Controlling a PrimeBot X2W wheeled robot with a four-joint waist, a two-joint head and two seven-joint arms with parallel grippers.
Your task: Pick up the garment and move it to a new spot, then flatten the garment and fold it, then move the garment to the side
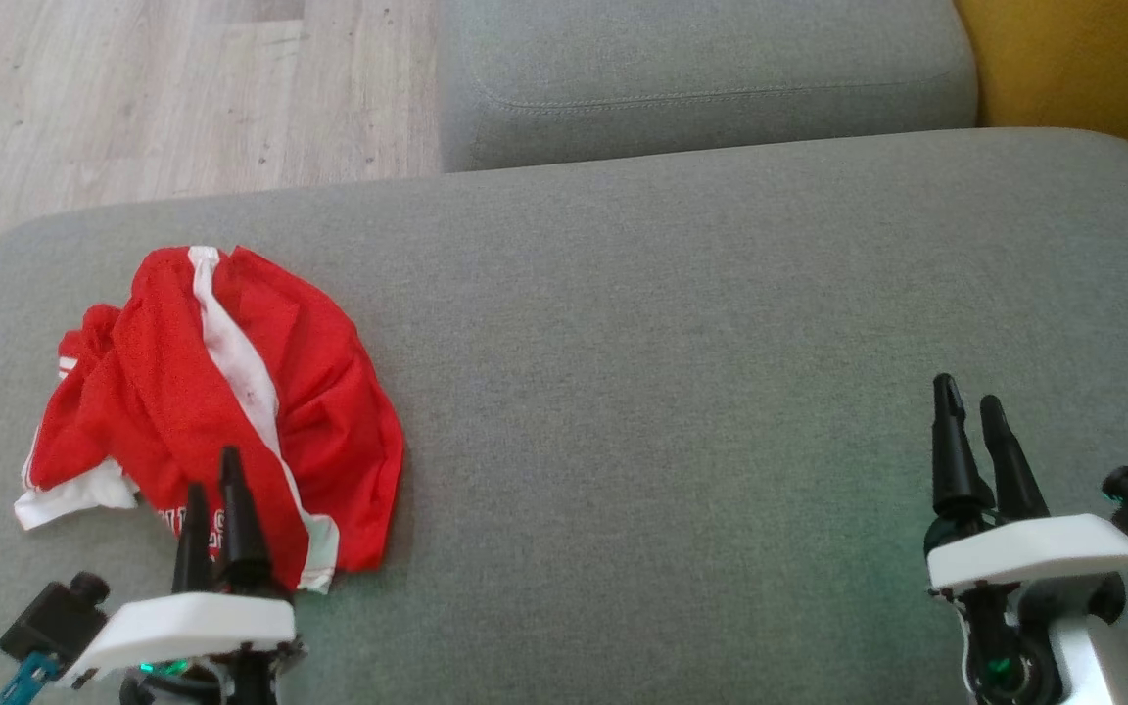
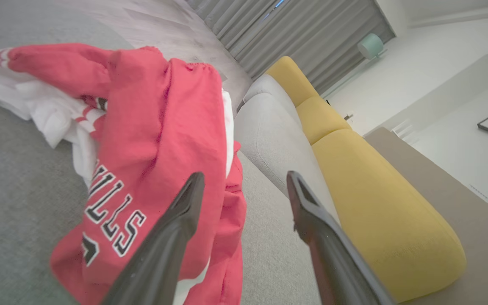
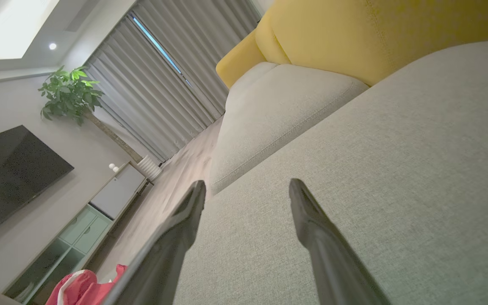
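The crumpled red-and-white garment [image 1: 221,392] lies on the left of the grey sofa seat [image 1: 672,343], the left gripper [image 1: 212,470] at its near edge and the right gripper [image 1: 967,389] well apart, both jaws wide and empty.

The head camera looks steeply down on the grey sofa seat [image 1: 681,323]. Both wrist cameras skim low and tilted along it, sharing the red Bulls garment [image 2: 159,140] and yellow cushions [image 3: 354,34].

Red garment [image 1: 163,392] at near left, with a white stripe [image 1: 236,357] down the middle, white hems and white-outlined black lettering [image 2: 112,212]. Grey woven near cushion [image 1: 672,392] under it; grey far cushion [image 1: 701,78] beyond. Yellow upholstery [image 1: 1083,69] at far right. Pale wood-grain floor [image 1: 133,88] at far left.
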